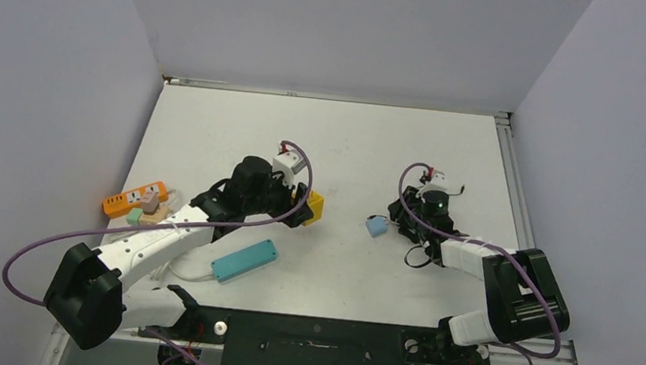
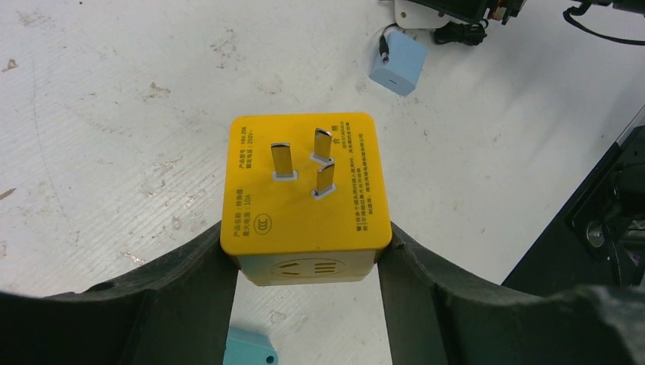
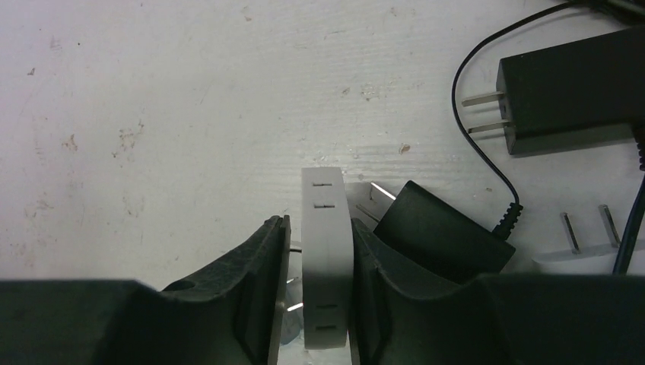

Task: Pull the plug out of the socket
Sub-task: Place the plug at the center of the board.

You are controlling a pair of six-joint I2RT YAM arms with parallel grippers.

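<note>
A scuffed white surface carries everything. The left tool clamps the yellow socket, prongs up, nothing plugged in. Right of the socket, the right tool barely brackets a white socket block (grip uncertain); separation looks done.

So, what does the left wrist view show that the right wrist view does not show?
Only the left wrist view shows the yellow adapter between the left gripper's fingers, prongs facing the camera, and a light blue cube on the table beyond.

Only the right wrist view shows a white socket block between the right gripper's fingers, with two black adapters beside it.

Both share the scuffed white table.
</note>
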